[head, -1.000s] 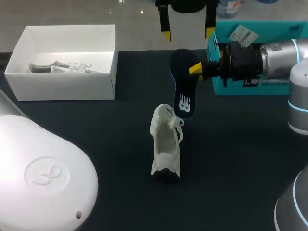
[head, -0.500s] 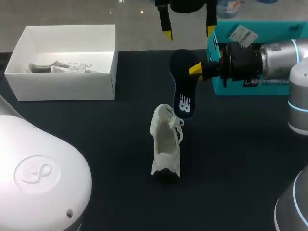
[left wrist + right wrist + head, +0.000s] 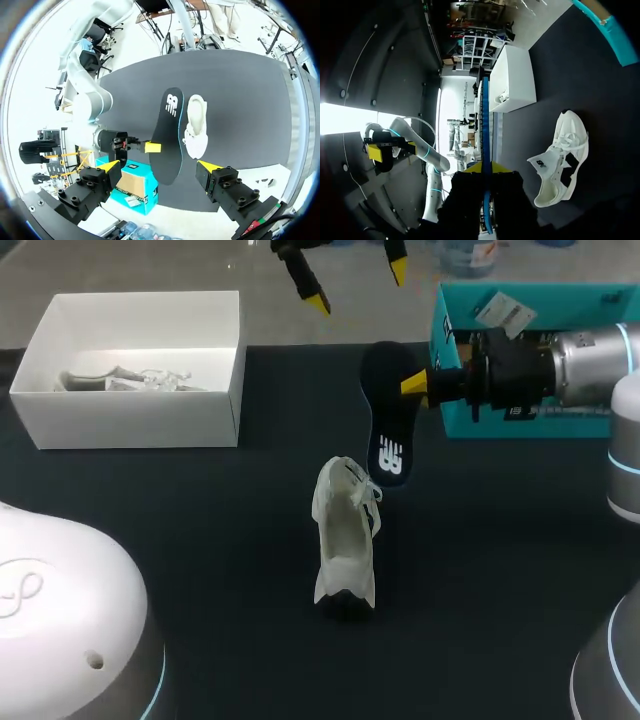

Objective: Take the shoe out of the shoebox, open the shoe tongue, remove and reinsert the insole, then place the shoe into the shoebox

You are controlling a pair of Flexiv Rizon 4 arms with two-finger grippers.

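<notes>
navy insole [image 3: 388,415]: out of the shoe and pinched at one edge by the right gripper [image 3: 415,385], whose yellow tips are closed on it from two sides. it is edge-on in the right wrist view [image 3: 485,125]. over the last second it has drifted a little toward the teal box [image 3: 570,298]; its logo end hangs just beside the shoe's laces.

white shoe [image 3: 345,535]: lying on the dark table [image 3: 200,540], well apart from the shoebox, in the same spot as a second ago. also seen ahead of the left fingers [image 3: 196,125] and beside the held insole [image 3: 560,155].

left gripper [image 3: 357,286]: fingers spread wide with nothing between them. it has swung toward the shoebox side and turned, so one tip now sits lower than the other. in its own view [image 3: 160,167] it looks down on insole [image 3: 169,135] and shoe together. the arm's white housing has also slid lower in the head view.

white shoebox [image 3: 135,420]: open, the other white shoe inside; unmoved.

status, as a judgement: removal of the insole is done and reinsertion is at hand. the left arm appears to be repositioning, perhaps to steady the shoe, while the right lines the insole up. next need is to get the insole's end to the shoe opening.
</notes>
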